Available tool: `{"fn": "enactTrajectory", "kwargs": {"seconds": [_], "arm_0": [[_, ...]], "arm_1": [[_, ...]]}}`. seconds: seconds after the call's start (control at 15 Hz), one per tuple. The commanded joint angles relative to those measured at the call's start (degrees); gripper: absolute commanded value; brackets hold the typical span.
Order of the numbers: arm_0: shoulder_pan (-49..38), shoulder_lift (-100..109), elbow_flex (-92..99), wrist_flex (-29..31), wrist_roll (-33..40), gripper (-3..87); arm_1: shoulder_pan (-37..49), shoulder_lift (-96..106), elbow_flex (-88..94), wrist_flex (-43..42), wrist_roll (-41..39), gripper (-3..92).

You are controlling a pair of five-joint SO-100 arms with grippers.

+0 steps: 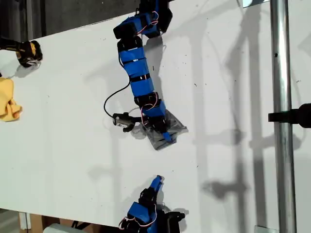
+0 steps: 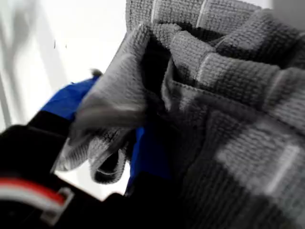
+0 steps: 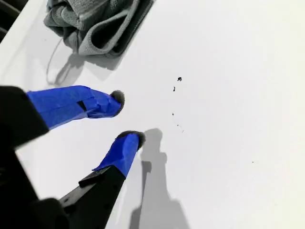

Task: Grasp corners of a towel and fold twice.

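Pincer one – my first gripper (image 2: 138, 143) – part open in grey striped towel (image 1: 165, 131), cloth bunched around blue jaw, likely pressed down mid-table to set fold. Towel lies crumpled under arm reaching from exterior view's top. My second gripper (image 3: 121, 117) released, jaws apart over bare white table (image 3: 228, 95), near towel (image 3: 90, 24) – probably parked clear, holding nothing.

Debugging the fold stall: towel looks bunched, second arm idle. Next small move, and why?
Probably lift my first gripper slightly so the towel can unfurl. It is part open around crumpled folds, no corner shows, and the cloth lies bunched on the table. My second gripper is open, empty, apart from the towel.
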Motion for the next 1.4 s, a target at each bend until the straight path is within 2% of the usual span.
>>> {"fn": "enactTrajectory", "kwargs": {"seconds": [0.0, 0.13, 0.4, 0.87, 0.93, 1.0, 1.2, 1.33], "arm_0": [[-0.44, 0.44, -0.79, 0.18, 0.26, 12.3], [-0.09, 0.44, -0.79, 0.35, -0.35, 12.3], [-0.35, 0.44, -0.79, 0.35, 0.09, 12.3], [-0.09, 0.44, -1.14, 0.44, -0.53, 12.2], [-0.18, 0.44, -1.14, 0.44, -0.53, 12.3], [-0.35, 0.44, -1.23, 0.35, -0.18, 12.8], [-0.44, 0.44, -0.79, -2.55, 2.99, 12.5], [-0.44, 0.44, 1.23, -4.04, 2.2, 12.5]], "arm_1": [[1.41, -0.62, -3.6, -3.08, 3.69, 21.7], [3.52, 3.6, -3.6, 0.53, 1.49, 21.7], [9.93, 22.68, -2.81, 22.24, -7.82, 21.7], [16.17, 42.8, 10.9, 23.38, -10.72, 21.1], [17.05, 47.37, 14.68, 24.52, -10.72, 18.7], [17.93, 52.91, 19.34, 26.19, -10.28, 8.1], [19.42, 78.57, 44.03, 27.77, -4.92, 3.2], [17.23, 104.68, 67.68, 26.63, 3.08, 2.0]]}}
